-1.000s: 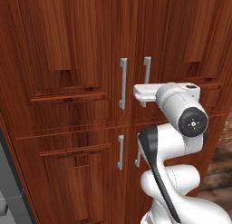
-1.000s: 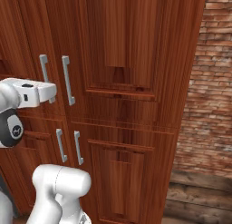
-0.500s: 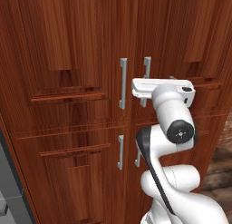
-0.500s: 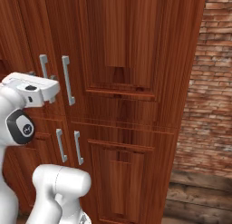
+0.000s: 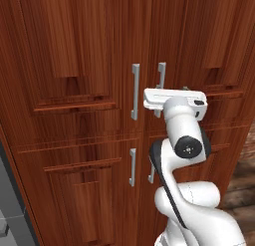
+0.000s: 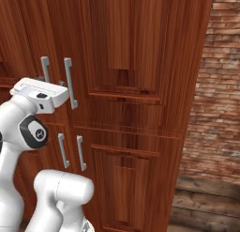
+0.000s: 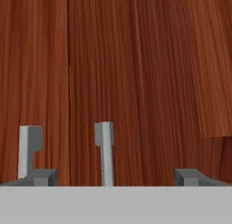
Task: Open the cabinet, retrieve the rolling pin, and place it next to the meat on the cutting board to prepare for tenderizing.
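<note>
The tall reddish-brown cabinet (image 5: 89, 65) stands with its doors shut. Its two long silver bar handles sit side by side at the middle seam, the left handle (image 5: 135, 90) and the right handle (image 5: 161, 80). My gripper (image 5: 168, 93) is open and held level in front of these handles, close to the wood. In the hand view the gripper (image 7: 116, 177) has the right door's handle (image 7: 105, 150) rising between its wide-apart fingertips, with the left door's handle (image 7: 28, 146) just at the left fingertip. The rolling pin, the meat and the cutting board are out of view.
Below are shorter doors with short silver handles (image 5: 132, 166). A brick wall (image 6: 220, 85) and a wooden floor (image 6: 206, 203) lie to the cabinet's right. A grey surface (image 5: 10, 200) shows at the far left.
The hand has shifted slightly forward toward the handles, and the forearm has swung from the right side to underneath it. The doors stay shut.
</note>
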Controlling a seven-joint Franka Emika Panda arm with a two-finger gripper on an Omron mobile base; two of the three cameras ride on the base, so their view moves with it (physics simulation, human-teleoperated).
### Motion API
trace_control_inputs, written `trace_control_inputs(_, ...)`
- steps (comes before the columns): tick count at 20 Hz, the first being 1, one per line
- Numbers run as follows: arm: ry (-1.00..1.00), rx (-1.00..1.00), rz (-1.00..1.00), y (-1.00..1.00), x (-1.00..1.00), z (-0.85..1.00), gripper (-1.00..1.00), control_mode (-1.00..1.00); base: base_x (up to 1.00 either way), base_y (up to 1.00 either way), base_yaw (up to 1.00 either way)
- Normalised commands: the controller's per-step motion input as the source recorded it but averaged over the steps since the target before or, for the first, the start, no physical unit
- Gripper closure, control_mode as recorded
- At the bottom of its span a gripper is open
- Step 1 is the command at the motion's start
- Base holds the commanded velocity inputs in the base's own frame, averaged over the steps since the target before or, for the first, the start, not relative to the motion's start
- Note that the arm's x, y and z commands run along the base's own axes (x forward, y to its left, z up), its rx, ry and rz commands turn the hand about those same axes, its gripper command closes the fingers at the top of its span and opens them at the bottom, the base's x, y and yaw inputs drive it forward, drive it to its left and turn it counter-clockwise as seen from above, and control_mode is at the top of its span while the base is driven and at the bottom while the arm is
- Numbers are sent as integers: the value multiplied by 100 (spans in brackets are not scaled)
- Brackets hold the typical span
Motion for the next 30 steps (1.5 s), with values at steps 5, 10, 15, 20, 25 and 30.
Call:
trace_control_inputs(5,0,0,0,-13,52,-33,-100,-100,0,0,0)
trace_control_inputs(10,0,0,0,-7,58,-32,-100,-100,0,0,0)
trace_control_inputs(15,-6,0,3,0,48,-30,-100,-100,0,0,0)
trace_control_inputs(20,-7,2,5,0,35,-20,-100,-100,0,0,0)
trace_control_inputs(25,-5,3,4,0,37,-15,-100,-100,0,0,0)
trace_control_inputs(30,-1,1,1,2,49,-14,100,-100,0,0,0)
